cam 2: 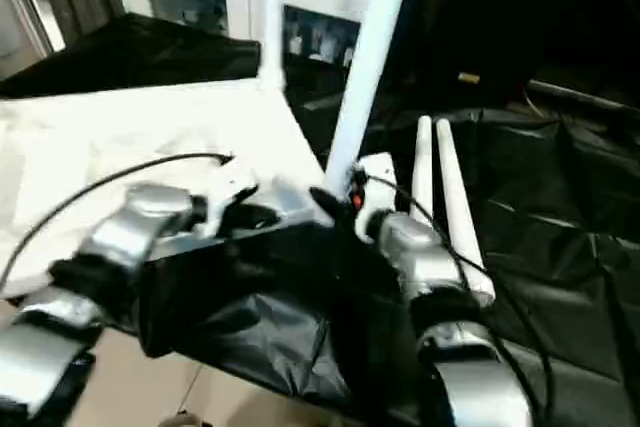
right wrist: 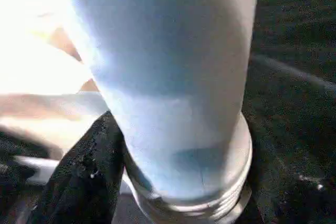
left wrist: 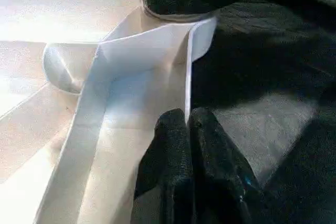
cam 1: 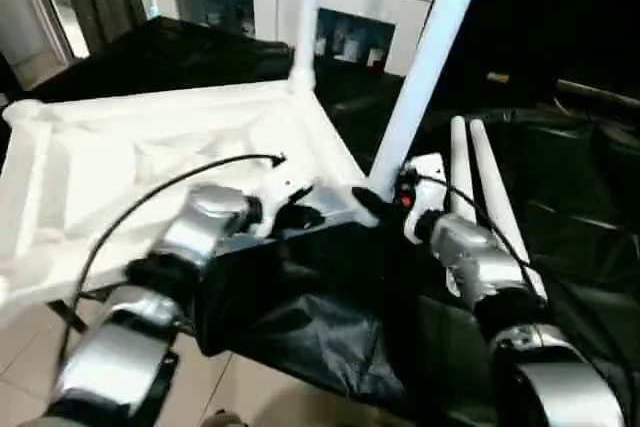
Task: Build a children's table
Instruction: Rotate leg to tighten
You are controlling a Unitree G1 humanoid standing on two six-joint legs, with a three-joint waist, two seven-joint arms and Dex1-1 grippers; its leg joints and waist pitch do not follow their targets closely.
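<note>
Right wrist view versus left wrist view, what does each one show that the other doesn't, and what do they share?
The right wrist view looks close-up at the tube leg, with its threaded end at the bottom and a black finger of the right claw beside it.

The left wrist view has the left claw shut, its fingertips at the rim of the table top, and the ribbed underside.

Both show the white table top and the black cloth beneath it.

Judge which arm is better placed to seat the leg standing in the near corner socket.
Right. The right gripper has its fingers around the base of the tilted leg at the near corner socket. The left gripper is shut, resting against the tabletop's rim beside that corner.
</note>
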